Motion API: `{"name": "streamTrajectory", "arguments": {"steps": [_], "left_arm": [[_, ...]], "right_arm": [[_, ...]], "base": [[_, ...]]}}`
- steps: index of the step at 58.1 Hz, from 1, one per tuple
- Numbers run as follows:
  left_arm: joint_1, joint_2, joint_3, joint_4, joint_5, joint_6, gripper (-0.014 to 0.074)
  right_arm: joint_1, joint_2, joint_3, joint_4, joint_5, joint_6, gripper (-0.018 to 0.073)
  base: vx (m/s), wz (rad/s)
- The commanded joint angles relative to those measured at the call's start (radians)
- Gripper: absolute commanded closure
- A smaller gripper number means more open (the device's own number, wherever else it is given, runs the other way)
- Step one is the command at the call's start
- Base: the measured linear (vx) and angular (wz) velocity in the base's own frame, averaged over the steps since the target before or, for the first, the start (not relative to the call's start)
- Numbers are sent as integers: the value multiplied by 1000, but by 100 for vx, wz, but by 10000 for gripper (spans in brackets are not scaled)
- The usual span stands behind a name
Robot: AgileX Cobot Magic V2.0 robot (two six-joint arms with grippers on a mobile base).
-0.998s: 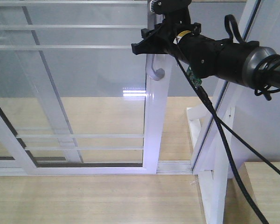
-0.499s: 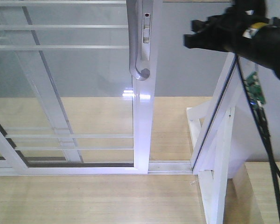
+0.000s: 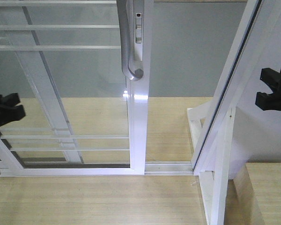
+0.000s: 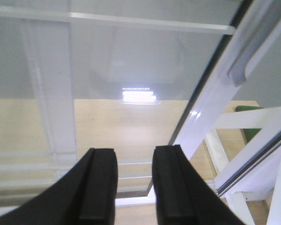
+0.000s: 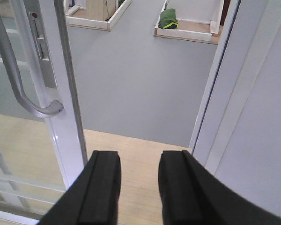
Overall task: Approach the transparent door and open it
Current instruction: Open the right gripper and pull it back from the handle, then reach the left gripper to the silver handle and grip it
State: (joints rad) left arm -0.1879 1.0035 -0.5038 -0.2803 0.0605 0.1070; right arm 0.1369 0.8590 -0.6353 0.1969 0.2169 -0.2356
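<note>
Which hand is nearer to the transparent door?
Left. The left hand is in front of the glass of the transparent door, left of its handle; the right hand is beyond the open gap, by the fixed frame.

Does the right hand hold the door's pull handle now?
No, the right hand is open and empty, and the pull handle stands apart to its left.

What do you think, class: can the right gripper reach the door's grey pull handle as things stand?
Probably yes: the right gripper is open, empty, with only open air between it and the pull handle.
</note>
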Motion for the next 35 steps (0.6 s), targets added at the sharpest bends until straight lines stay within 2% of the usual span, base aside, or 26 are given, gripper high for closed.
{"name": "streamTrajectory", "arguments": {"steps": [1, 8, 13, 22, 29, 35], "left_arm": [[-105, 77, -35, -31, -238, 80, 253], [-221, 227, -77, 33, -487, 78, 248], [-270, 331, -146, 61, -579, 30, 227], [-312, 510, -325, 64, -602, 8, 155], [-312, 643, -490, 90, -597, 3, 118], [-312, 730, -618, 90, -571, -36, 116]], "right_arm": [[-8, -12, -27, 28, -84, 19, 264], [-8, -11, -27, 35, -104, 21, 264], [-8, -11, -27, 35, -102, 21, 264], [-8, -11, -27, 35, -102, 21, 264], [-8, -11, -27, 35, -102, 23, 264], [-8, -11, -27, 35, -102, 23, 264]], "base": [[0, 0], [0, 0], [0, 0], [0, 0], [0, 0], [0, 0]]}}
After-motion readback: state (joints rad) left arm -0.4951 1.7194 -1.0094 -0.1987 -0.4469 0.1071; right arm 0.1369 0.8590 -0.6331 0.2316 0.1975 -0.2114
